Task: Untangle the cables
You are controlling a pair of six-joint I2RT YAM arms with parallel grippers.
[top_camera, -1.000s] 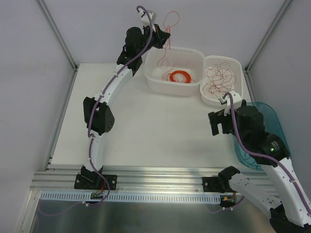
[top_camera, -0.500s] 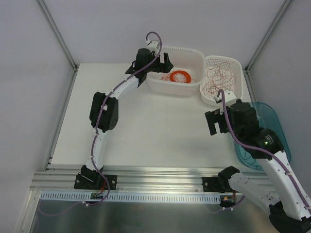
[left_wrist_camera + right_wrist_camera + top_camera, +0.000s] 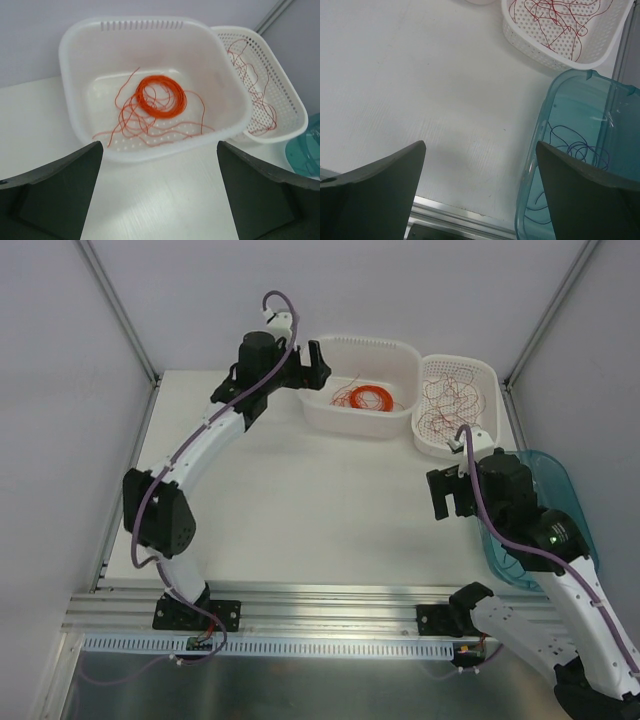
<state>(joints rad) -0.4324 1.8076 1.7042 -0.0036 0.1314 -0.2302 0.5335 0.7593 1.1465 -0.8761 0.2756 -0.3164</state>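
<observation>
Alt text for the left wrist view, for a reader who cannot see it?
A white tub holds a neat orange ring coil amid loose orange cables. The left gripper hangs open before it, dark fingers at the bottom corners. Right of the tub, a perforated basket holds red cables.

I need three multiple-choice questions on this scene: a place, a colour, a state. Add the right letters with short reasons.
1. Where does the orange ring coil lie? A. in the white tub B. on the table C. hanging from an arm
2. What colour are the wires in the perforated basket? A. green B. red C. white
3. How does the left gripper stand? A. shut on a wire B. open and empty C. shut on a rim
Answers: 1 A, it rests on the tub's floor among loose orange strands; 2 B, thin red lines cross the white holes; 3 B, its jaws stand wide apart, nothing between.
</observation>
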